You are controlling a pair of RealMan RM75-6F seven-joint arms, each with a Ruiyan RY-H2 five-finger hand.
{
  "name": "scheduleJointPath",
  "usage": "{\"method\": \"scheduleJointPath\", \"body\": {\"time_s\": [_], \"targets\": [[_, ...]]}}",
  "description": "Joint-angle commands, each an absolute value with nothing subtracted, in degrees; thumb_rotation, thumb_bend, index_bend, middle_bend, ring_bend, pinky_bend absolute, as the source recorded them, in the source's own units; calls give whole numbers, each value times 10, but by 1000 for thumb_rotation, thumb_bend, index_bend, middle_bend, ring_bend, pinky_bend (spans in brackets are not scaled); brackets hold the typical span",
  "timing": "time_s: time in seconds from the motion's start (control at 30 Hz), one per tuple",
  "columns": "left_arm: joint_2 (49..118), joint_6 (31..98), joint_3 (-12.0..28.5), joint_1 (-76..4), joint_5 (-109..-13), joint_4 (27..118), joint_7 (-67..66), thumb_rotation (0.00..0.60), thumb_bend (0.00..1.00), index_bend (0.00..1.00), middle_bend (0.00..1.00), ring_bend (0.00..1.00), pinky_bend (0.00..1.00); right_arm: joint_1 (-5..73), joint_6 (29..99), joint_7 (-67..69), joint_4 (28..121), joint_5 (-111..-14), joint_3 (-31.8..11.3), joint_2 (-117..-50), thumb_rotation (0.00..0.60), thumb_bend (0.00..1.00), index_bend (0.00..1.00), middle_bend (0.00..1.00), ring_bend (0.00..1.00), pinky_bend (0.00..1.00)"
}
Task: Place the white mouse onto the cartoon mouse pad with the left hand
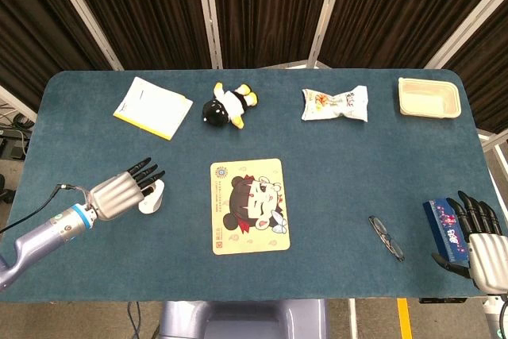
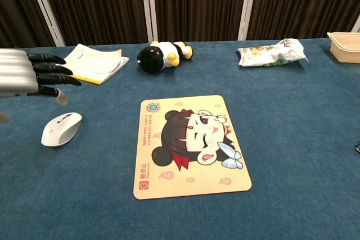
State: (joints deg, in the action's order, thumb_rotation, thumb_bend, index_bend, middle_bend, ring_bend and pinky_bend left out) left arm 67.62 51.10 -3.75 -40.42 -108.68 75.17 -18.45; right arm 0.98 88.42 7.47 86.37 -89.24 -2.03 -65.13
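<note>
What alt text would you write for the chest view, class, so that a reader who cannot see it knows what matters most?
The robot's left hand, fingers spread and holding nothing, hovers above the white mouse on a blue table. To the mouse's right lies the cartoon mouse pad. Along the far edge sit a booklet, a plush toy, a snack bag and a tray.

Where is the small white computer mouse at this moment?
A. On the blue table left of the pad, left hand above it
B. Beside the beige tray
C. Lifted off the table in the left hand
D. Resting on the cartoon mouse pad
A: the small white computer mouse lies on the blue table left of the cartoon mouse pad, with the open left hand hovering above it.
</note>
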Motion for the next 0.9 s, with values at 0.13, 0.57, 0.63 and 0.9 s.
{"method": "scheduleJointPath", "body": {"time_s": [0.13,0.57,0.63,0.9], "targets": [[737,488,-51,-429,-1069,706,-108,600,86,244,0,0,0,10,884,76,863,-893,-20,-651,600,93,83,0,0,0],[761,458,-67,-469,-1056,673,-71,600,73,237,0,0,0,13,880,79,863,-893,-21,-650,600,93,83,0,0,0],[756,458,-70,-473,-1057,672,-70,600,73,237,0,0,0,13,879,79,863,-893,-21,-650,600,94,83,0,0,0],[748,445,-82,-488,-1051,658,-51,600,73,250,0,0,0,16,876,77,864,-894,-21,-650,600,94,83,0,0,0]]}}
